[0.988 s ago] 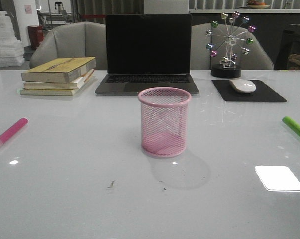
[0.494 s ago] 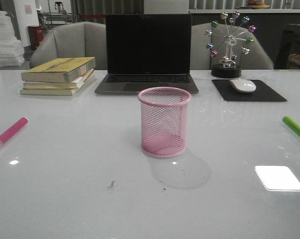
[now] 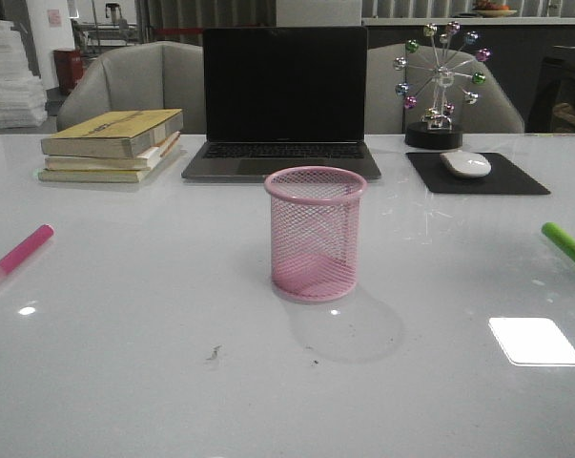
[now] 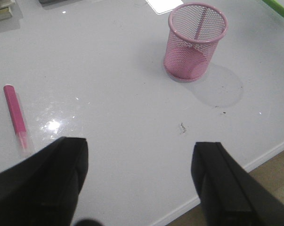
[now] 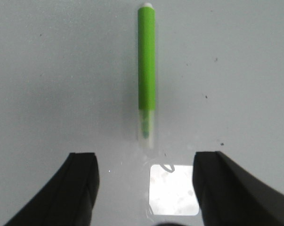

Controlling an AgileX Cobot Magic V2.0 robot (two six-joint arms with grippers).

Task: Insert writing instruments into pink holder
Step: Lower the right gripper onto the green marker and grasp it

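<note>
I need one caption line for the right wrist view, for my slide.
Open right gripper hovers above the lime green marker lying flat on the white table.

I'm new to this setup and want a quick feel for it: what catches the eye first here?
The pink holder stands upright and empty at the middle of the white table. The magenta marker lies flat near the left edge, the lime green marker near the right, ahead of the open right gripper. An open laptop sits behind the holder.

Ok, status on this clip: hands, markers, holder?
Left hand open, empty. Right hand open, above green marker. Pink marker flat on table, far left. Pink holder upright, empty, nothing blocking it.
</note>
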